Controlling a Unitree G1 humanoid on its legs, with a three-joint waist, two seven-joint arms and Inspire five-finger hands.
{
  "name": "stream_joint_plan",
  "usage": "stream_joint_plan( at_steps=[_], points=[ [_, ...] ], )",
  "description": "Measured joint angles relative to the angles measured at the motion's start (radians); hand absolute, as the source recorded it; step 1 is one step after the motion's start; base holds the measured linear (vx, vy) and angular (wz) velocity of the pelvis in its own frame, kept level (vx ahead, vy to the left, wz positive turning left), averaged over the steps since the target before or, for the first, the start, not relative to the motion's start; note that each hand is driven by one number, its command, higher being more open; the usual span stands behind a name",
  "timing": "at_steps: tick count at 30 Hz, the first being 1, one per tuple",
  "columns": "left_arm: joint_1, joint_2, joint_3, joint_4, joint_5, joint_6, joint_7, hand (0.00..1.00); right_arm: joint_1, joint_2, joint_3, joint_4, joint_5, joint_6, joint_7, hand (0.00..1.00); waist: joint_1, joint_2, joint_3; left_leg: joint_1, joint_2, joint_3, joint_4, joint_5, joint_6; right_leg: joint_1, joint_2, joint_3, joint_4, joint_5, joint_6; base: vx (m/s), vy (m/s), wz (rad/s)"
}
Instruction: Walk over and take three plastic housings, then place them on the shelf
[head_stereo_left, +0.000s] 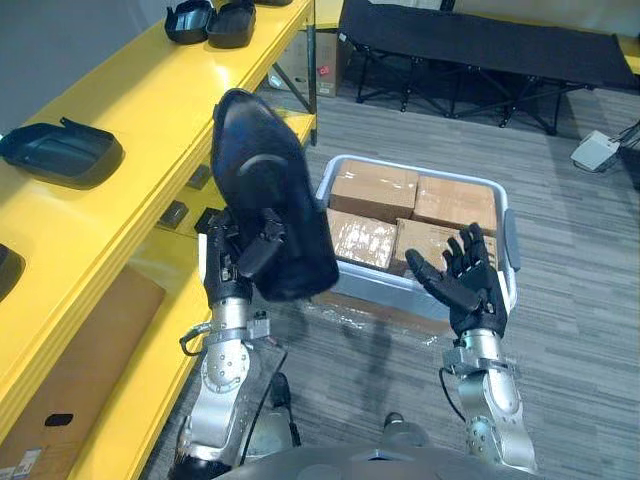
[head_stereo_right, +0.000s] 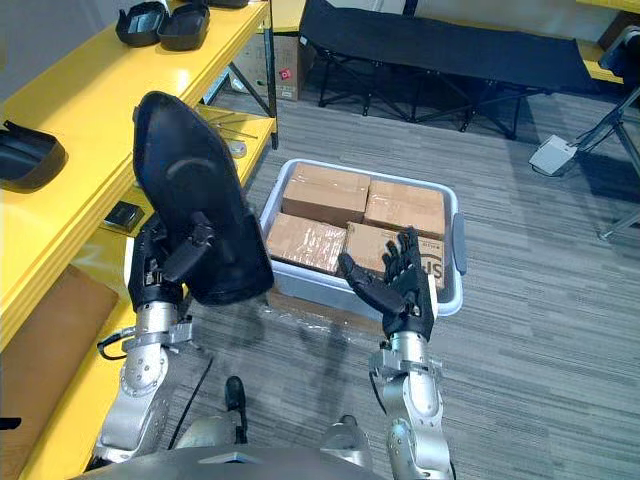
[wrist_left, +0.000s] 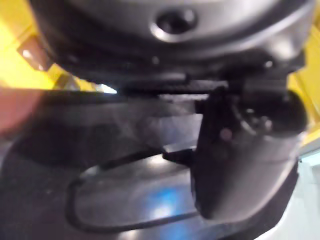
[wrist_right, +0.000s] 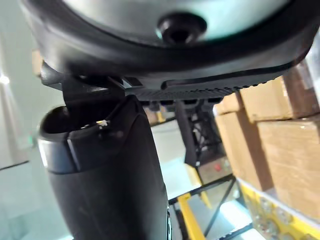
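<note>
Left hand (head_stereo_left: 226, 262) is clamping a black housing (head_stereo_left: 262, 180) upright beside the yellow shelf (head_stereo_left: 140, 110); right hand (head_stereo_left: 465, 285) is hovering, fingers spread.

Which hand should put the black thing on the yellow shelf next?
Left. The left hand grips the black housing, and the yellow shelf is beside that arm. The right hand is open and empty by the grey bin, farther away.
</note>
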Motion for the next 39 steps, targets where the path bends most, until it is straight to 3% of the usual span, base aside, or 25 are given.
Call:
stream_joint_plan(
  at_steps=[5,10,14,19,22,29,39],
  points=[
    [0.025,-0.001,0.036,-0.041,-0.143,-0.044,-0.103,0.00,-0.005,-0.002,0.019,0.006,0.012,0.000,0.066,1.00,0.002,0.010,-0.012,0.000,0.000,-0.010,0.000,-0.001,-0.001,0.001,0.001,-0.015,-0.002,-0.003,-0.003,-0.02,-0.005,0.04],
    [0.066,-0.002,0.075,-0.117,-0.144,-0.064,-0.111,0.00,-0.067,-0.011,0.132,0.031,0.006,0.009,0.096,1.00,0.019,0.014,-0.043,-0.018,-0.005,-0.057,0.000,0.009,-0.004,0.013,0.004,-0.063,-0.006,-0.005,-0.005,-0.01,-0.014,0.26],
    [0.105,-0.010,0.150,-0.181,-0.189,-0.066,-0.139,0.00,-0.159,-0.028,0.217,0.072,-0.100,0.047,0.067,1.00,0.070,0.015,-0.053,-0.039,-0.014,-0.136,0.000,0.024,-0.006,0.052,0.016,-0.145,-0.019,-0.009,-0.010,-0.03,-0.033,0.53],
    [0.187,-0.043,0.310,-0.225,-0.302,-0.093,-0.197,0.00,-0.255,-0.077,0.196,0.098,-0.120,0.048,0.063,1.00,0.141,0.007,-0.058,-0.054,-0.027,-0.192,0.000,0.031,-0.004,0.077,0.021,-0.208,-0.018,-0.023,-0.016,-0.04,-0.030,0.43],
    [0.225,-0.058,0.370,-0.225,-0.332,-0.104,-0.212,0.00,-0.295,-0.090,0.176,0.097,-0.118,0.048,0.063,1.00,0.154,0.003,-0.061,-0.060,-0.032,-0.202,0.000,0.035,-0.005,0.085,0.020,-0.228,-0.019,-0.031,-0.016,-0.04,-0.009,0.24],
    [0.258,-0.082,0.356,-0.258,-0.339,-0.104,-0.321,0.00,-0.304,-0.065,0.198,0.097,-0.105,0.054,0.095,1.00,0.168,-0.001,-0.064,-0.067,-0.030,-0.200,0.000,0.035,-0.005,0.081,0.021,-0.233,-0.018,-0.032,-0.015,-0.03,-0.009,0.04],
    [0.271,-0.085,0.307,-0.263,-0.302,-0.104,-0.315,0.00,-0.303,-0.055,0.285,0.103,-0.072,0.068,0.158,1.00,0.171,0.006,-0.068,-0.073,-0.024,-0.203,0.000,0.039,-0.008,0.080,0.030,-0.237,-0.017,-0.039,-0.018,0.00,-0.024,0.02]
  ],
)
